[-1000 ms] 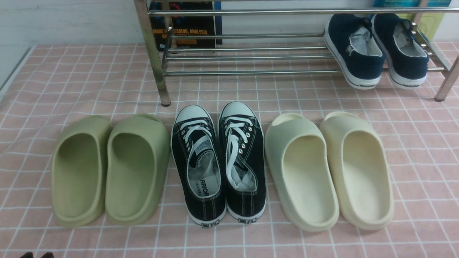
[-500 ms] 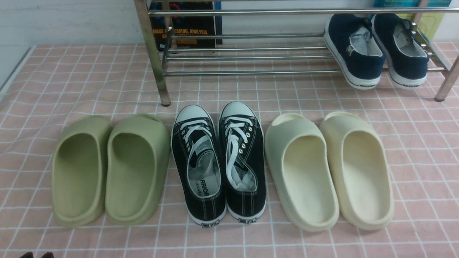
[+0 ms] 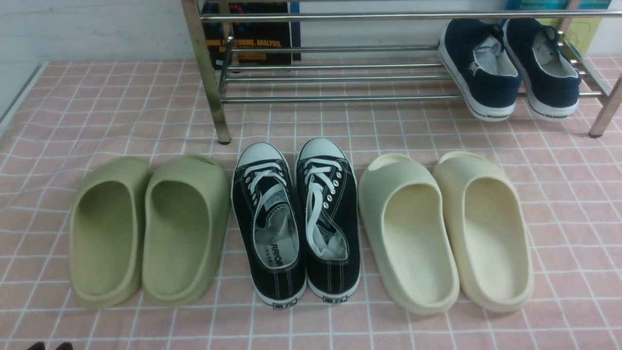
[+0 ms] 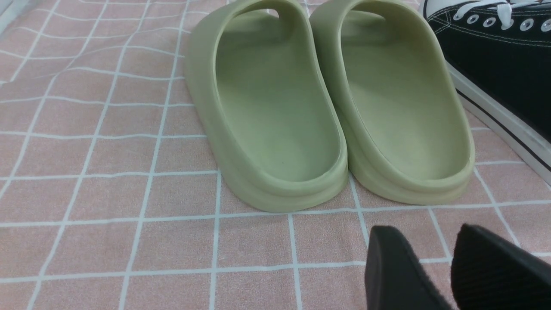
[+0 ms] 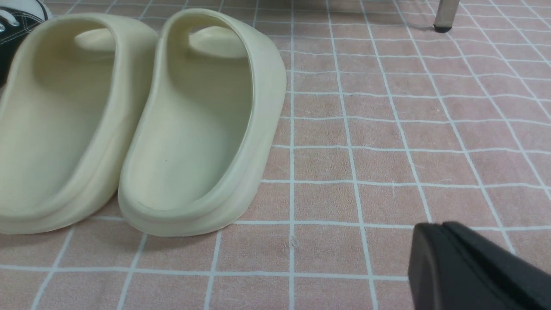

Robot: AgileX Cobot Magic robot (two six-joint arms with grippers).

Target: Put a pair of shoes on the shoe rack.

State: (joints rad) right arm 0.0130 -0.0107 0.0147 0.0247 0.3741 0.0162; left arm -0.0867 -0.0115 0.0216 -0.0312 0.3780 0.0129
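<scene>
At two o'clock on the shoe rack [image 3: 340,78] sit the navy shoes [image 3: 510,68], heels overhanging; likely light and soft, best pinched at the heel collar. Left gripper [image 4: 447,271] stands slightly parted, empty; right gripper [image 5: 447,254] is closed, empty, beside cream slides [image 5: 129,125].

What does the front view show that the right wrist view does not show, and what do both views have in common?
Only the front view shows the navy shoes resting on the rack's bars at its right end, the green slides, both black sneakers whole, and a book behind the rack.

Only the right wrist view shows the right gripper, shut and holding nothing, above the tablecloth.

Both show the cream slides side by side on the pink checked cloth, one rack foot, and part of a black sneaker.
</scene>
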